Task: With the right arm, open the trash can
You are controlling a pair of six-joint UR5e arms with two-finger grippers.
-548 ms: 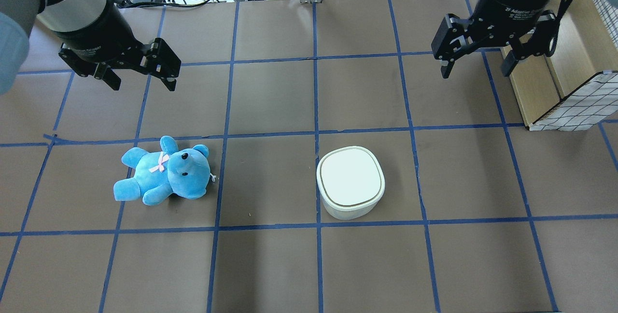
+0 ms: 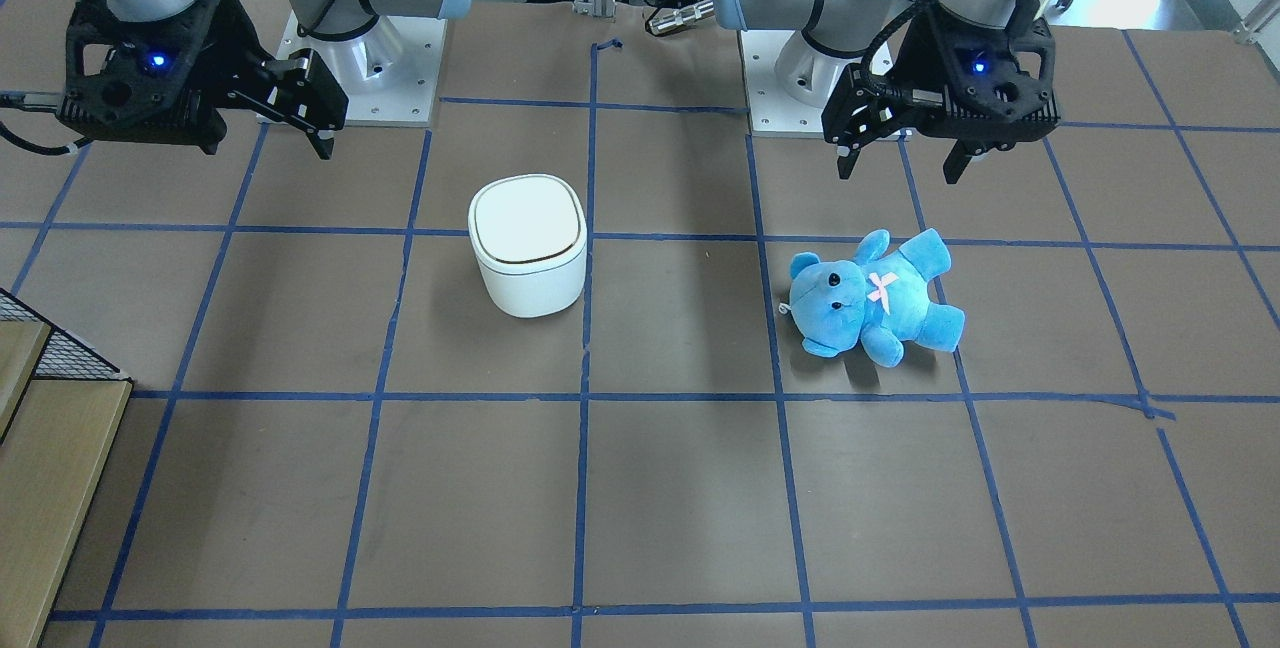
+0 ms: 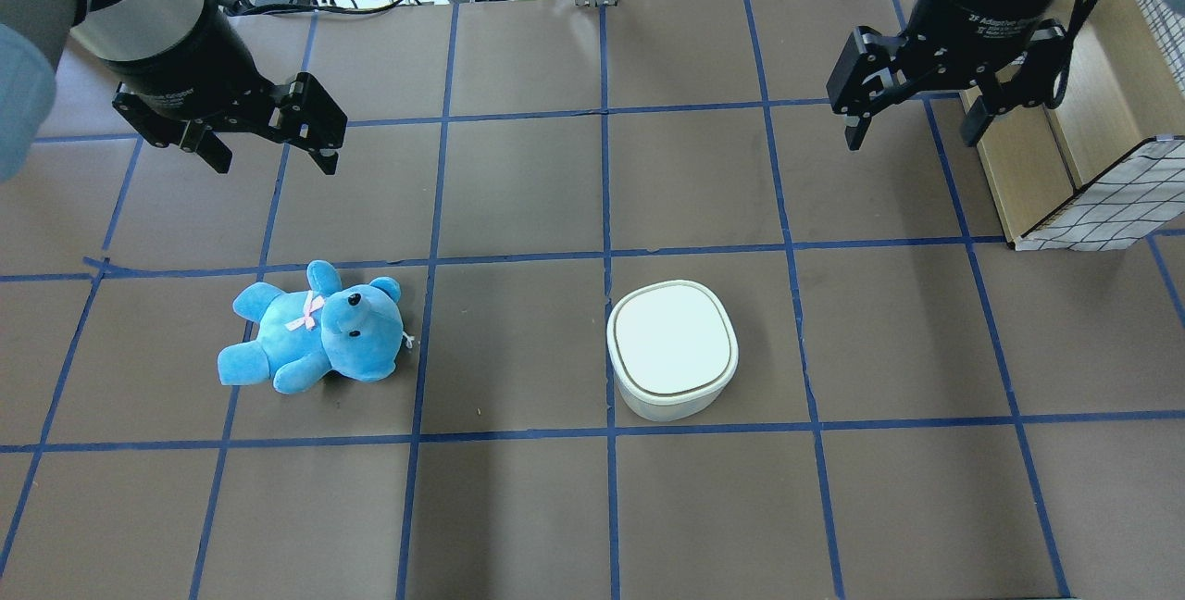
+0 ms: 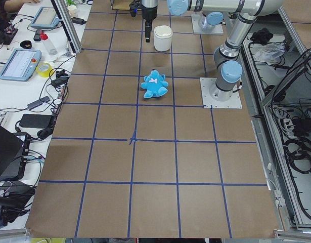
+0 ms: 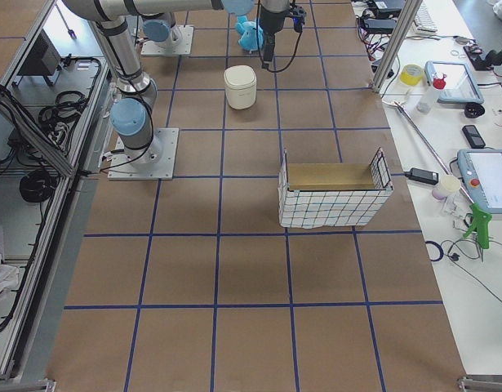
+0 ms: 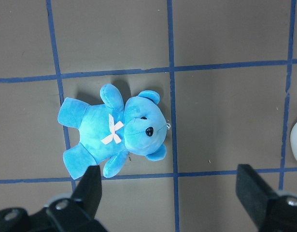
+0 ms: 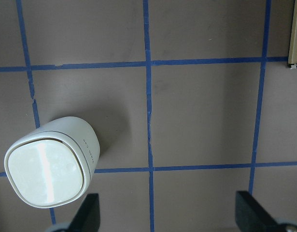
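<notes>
The white trash can (image 3: 672, 339) stands upright with its lid shut, right of the table's middle. It also shows in the front view (image 2: 528, 228) and at the lower left of the right wrist view (image 7: 44, 169). My right gripper (image 3: 912, 135) is open and empty. It hangs above the table, farther back and to the right of the can, apart from it. In its wrist view the right gripper (image 7: 168, 212) has its fingers spread wide. My left gripper (image 3: 275, 160) is open and empty above the blue teddy (image 3: 315, 330).
A wire-mesh basket with a wooden liner (image 3: 1092, 118) stands at the right edge, close beside the right gripper. The teddy (image 2: 870, 296) lies on its back on the left half. Cables and tools lie beyond the table's far edge.
</notes>
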